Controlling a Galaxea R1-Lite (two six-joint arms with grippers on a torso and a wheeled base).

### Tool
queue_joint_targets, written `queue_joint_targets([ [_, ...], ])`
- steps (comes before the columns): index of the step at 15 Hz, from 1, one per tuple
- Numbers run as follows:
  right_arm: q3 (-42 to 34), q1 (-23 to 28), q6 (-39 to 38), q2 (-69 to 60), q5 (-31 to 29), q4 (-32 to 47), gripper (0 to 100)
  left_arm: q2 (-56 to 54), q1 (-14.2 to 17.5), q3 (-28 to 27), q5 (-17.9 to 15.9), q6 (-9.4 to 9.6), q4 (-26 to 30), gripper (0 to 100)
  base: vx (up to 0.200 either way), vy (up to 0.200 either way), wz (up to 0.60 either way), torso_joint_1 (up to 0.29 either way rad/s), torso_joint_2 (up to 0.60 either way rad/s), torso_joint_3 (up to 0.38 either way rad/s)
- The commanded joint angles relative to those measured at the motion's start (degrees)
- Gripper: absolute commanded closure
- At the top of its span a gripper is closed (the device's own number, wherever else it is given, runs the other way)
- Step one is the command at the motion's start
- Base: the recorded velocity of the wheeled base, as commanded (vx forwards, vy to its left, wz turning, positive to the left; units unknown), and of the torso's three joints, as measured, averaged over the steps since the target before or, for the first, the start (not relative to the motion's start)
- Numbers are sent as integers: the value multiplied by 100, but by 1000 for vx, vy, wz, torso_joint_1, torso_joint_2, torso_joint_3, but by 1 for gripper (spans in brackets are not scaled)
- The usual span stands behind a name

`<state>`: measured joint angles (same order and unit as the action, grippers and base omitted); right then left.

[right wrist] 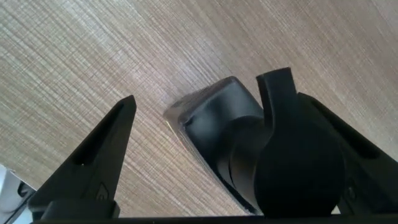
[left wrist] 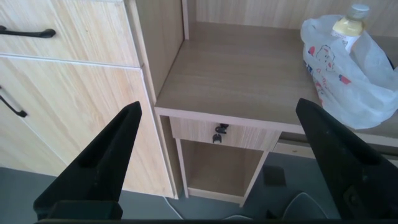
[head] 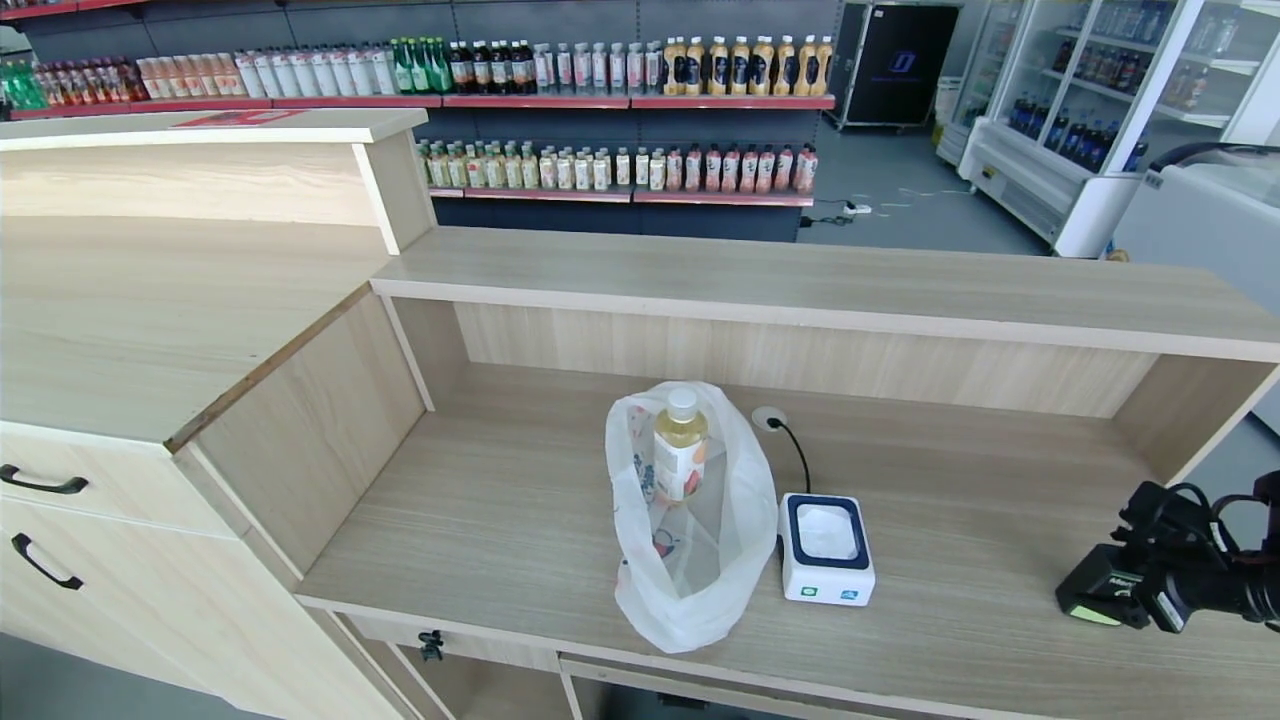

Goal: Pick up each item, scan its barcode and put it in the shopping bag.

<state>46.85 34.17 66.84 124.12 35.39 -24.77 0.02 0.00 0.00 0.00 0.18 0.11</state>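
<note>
Black item lies between right tool's [right wrist: 200,90] wide-spread jaws; left tool [left wrist: 219,107] likewise spread, empty.

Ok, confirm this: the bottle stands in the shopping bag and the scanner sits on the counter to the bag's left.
Wrong side: the scanner sits on the counter to the right of the shopping bag, as the head view shows. The bottle does stand in the bag.

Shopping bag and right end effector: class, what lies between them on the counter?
In the head view, the white barcode scanner sits beside the shopping bag; from there to the right end effector the counter is bare wood.
</note>
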Motion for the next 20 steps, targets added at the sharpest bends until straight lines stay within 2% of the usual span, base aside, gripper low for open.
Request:
queue_joint_targets([
  [1, 35, -68, -4, 130, 3, -54, 0, -2, 0, 0, 0, -1, -2, 0, 0, 0, 0, 0, 0, 0],
  [2, 26, -86, -4, 112, 3, -63, 0, -2, 0, 0, 0, -1, -2, 0, 0, 0, 0, 0, 0, 0],
  [3, 17, -104, 4, 94, 3, -63, 100, -2, 0, 0, 0, -1, -2, 0, 0, 0, 0, 0, 0, 0],
  [10, -255, -262, 13, -336, 12, -177, 100, -2, 0, 0, 0, -1, -2, 0, 0, 0, 0, 0, 0, 0],
  [12, -299, -262, 22, -1013, 3, -344, 100, -2, 0, 0, 0, -1, -2, 0, 0, 0, 0, 0, 0, 0],
  [14, -642, -218, 145, -2525, 12, -379, 100, -2, 0, 0, 0, -1, -2, 0, 0, 0, 0, 0, 0, 0],
  [15, -897, -60, 497, -3184, 126, -485, 100, -2, 0, 0, 0, -1, -2, 0, 0, 0, 0, 0, 0, 0],
  [16, -1064, 116, 1156, -3597, 583, -617, 100, -2, 0, 0, 0, -1, -2, 0, 0, 0, 0, 0, 0, 0],
  [17, -1099, 151, 2087, -3861, 1330, -652, 100, -2, 0, 0, 0, -1, -2, 0, 0, 0, 0, 0, 0, 0],
  [18, -1099, 143, 2536, -3966, 1647, -634, 100, -2, 0, 0, 0, -1, -2, 0, 0, 0, 0, 0, 0, 0],
  [19, -1169, -288, 3854, -4265, 2244, -494, 100, -2, 0, 0, 0, -1, -2, 0, 0, 0, 0, 0, 0, 0],
  [20, -1240, -947, 4689, -4537, 2297, -441, 100, -2, 0, 0, 0, -1, -2, 0, 0, 0, 0, 0, 0, 0],
])
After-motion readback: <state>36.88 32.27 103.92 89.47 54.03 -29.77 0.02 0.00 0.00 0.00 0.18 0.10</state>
